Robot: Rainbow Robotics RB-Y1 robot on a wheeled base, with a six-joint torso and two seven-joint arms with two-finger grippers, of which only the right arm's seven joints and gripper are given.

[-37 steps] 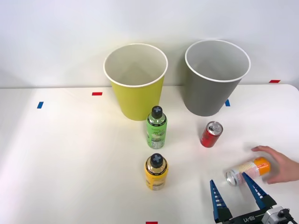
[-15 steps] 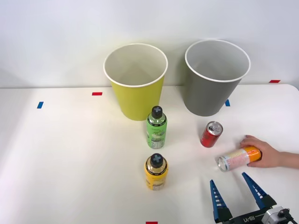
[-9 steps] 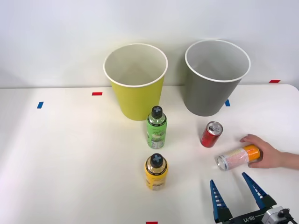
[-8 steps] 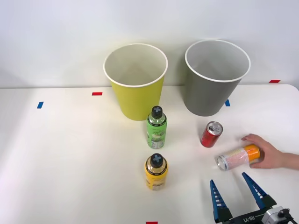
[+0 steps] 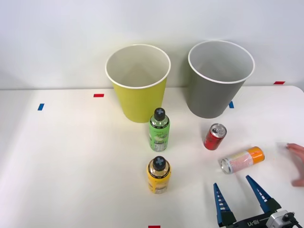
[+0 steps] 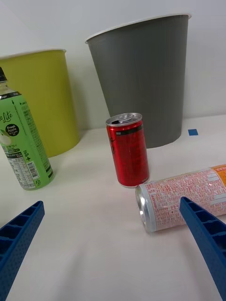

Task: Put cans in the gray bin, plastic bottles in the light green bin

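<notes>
The red can stands upright on the white table, in front of the gray bin. Just nearer to me the orange can lies on its side, silver top toward the table's middle. The green bottle stands before the light green bin, and the yellow bottle stands nearer still. My right gripper hovers open and empty at the front edge, just short of the orange can.
A person's hand is at the right edge, apart from the orange can. Small red and blue tape marks dot the table. Both bins stand at the back against a white wall.
The person's hand set the orange can down on its side farther from my gripper, let go and drew back toward the right edge. My gripper has not moved.
</notes>
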